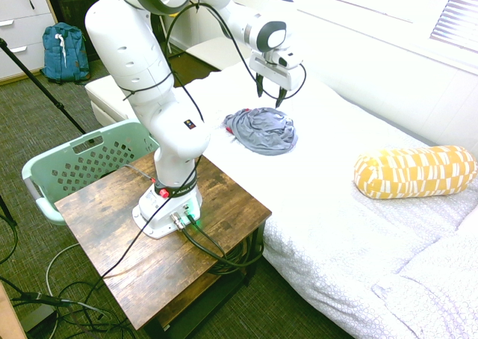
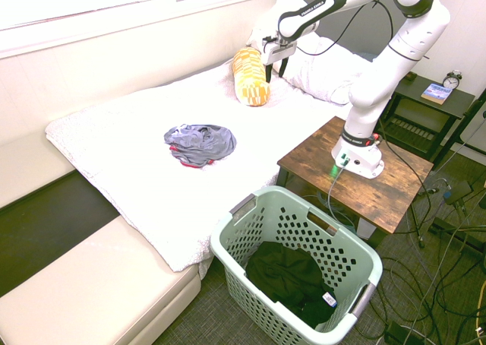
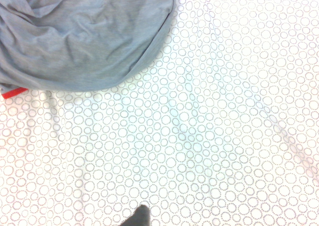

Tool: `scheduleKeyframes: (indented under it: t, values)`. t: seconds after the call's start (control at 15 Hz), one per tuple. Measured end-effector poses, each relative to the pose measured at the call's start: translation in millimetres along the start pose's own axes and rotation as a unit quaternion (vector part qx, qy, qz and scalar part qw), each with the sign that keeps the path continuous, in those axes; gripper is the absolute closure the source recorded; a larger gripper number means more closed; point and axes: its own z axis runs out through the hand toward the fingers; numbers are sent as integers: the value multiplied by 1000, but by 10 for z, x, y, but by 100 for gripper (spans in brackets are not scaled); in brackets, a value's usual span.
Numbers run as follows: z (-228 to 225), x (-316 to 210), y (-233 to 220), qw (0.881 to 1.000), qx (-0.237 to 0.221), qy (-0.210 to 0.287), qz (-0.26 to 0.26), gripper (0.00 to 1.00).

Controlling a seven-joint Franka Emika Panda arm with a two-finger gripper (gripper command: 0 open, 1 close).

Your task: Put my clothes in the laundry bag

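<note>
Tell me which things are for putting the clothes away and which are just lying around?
For the job:
- grey shirt-like cloth with red edges, on the bed
- green basket, on the floor, dark cloth already inside
- robot's open fingers

Just lying about:
- yellow and white pillow
- blue backpack
- clock
- book

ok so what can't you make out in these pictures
- Dark clothing in the laundry basket, second exterior view: bunched up, so the number of pieces is unclear.
- Basket's inside, first exterior view: its bottom is hidden by the near wall and the wooden table.
- Grey garment, wrist view: cut off by the picture's edge; its bunched folds hide its shape in both exterior views.
- Tag on the dark clothing, second exterior view: print too small.
</note>
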Motion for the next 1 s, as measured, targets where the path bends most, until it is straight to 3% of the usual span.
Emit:
scheduleKeyframes:
  t: [0.2,0.33,0.67,1.0]
  values:
    - [24,-3,-54,1000,1,2,-7,0]
    - [-15,-5,-342,1000,11,0,-22,0]
    - [192,161,-1637,998,12,11,-62,0]
    - [1075,35,-2761,994,8,-16,-103,0]
